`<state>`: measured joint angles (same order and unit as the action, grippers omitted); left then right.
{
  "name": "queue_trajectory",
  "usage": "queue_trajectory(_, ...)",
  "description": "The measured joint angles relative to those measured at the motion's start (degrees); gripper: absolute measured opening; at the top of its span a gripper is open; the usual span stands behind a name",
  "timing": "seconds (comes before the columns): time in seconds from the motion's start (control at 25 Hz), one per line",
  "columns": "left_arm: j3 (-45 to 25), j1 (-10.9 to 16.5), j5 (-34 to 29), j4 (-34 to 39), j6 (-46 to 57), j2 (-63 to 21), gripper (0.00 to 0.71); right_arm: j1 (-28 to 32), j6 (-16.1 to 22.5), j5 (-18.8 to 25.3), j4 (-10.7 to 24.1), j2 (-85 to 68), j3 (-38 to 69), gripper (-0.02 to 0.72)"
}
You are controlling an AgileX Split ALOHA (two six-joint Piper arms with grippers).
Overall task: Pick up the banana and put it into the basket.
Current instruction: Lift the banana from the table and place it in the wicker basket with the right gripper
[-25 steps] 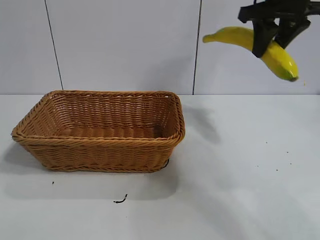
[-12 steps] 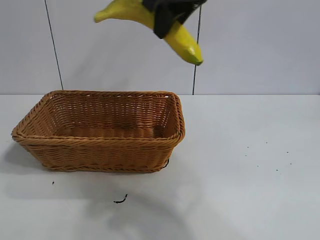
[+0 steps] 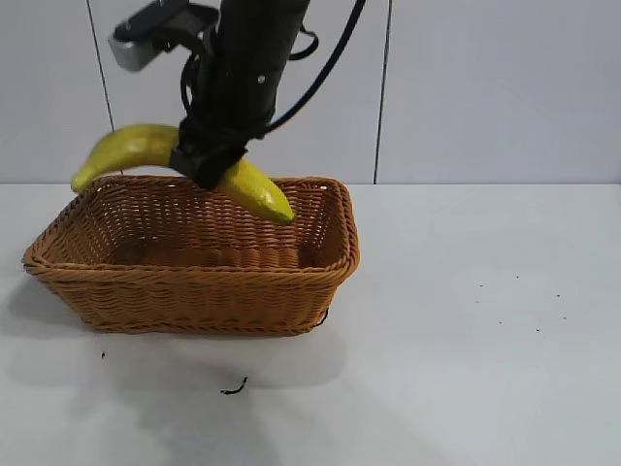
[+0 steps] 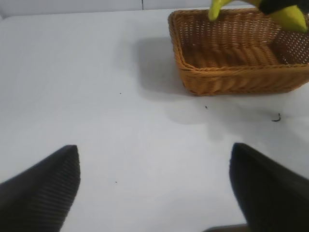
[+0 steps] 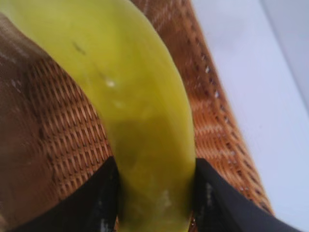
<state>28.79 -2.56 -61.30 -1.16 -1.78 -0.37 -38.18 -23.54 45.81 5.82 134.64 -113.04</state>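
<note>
Two claws are mine, but only one is working. From the exterior view, my right claw (image 3: 209, 165) hangs over the basket (image 3: 194, 282), clamped around the middle of the banana (image 3: 126, 148); the fruit lies slantwise above the rim, one end poking out past the basket's far left corner, the other tipped down inside the opening near the back wall. The basket stands on the white worktop (image 3: 485, 340), toward its left half. From the left wrist view, my left claw (image 4: 154, 186) hovers low over bare worktop, well apart from the basket (image 4: 231, 77), jaws spread wide and holding nothing; the banana (image 4: 289, 17) shows at that view's edge, above the basket. From the right wrist view, the banana (image 5: 130, 111) fills nearly everything, my two dark fingers (image 5: 104, 203) pressed against its sides, with wicker weave (image 5: 212, 121) just behind it. I judge the carrying is done and the placing step is in hand. Next I should lower a little so the raised end clears the rim, perhaps turning the fruit along the basket's length, then let go.
</note>
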Motion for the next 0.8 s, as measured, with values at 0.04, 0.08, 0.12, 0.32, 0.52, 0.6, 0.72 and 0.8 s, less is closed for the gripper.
queue_trajectory(0.04,0.0,0.0,0.0,0.0,0.0,0.0,0.635,0.0,0.17,-0.21,0.02,0.0,0.0,0.293)
queue_trajectory(0.08,0.0,0.0,0.0,0.0,0.0,0.0,0.635,0.0,0.17,-0.42,0.07,0.0,0.0,0.293)
queue_trajectory(0.12,0.0,0.0,0.0,0.0,0.0,0.0,0.635,0.0,0.22,-0.37,0.07,0.0,0.0,0.293)
queue_trajectory(0.32,0.0,0.0,0.0,0.0,0.0,0.0,0.635,0.0,0.48,0.23,-0.46,0.0,0.0,0.298)
queue_trajectory(0.52,0.0,0.0,0.0,0.0,0.0,0.0,0.635,0.0,3.99,1.87,-0.82,-0.2,0.0,0.595)
queue_trajectory(0.6,0.0,0.0,0.0,0.0,0.0,0.0,0.635,0.0,7.12,3.28,-0.56,-0.89,0.0,0.637)
queue_trajectory(0.72,0.0,0.0,0.0,0.0,0.0,0.0,0.635,0.0,11.72,5.37,0.64,-3.11,-1.09,0.654)
queue_trajectory(0.8,0.0,0.0,0.0,0.0,0.0,0.0,0.635,0.17,14.0,6.66,0.91,-4.8,-2.86,0.657)
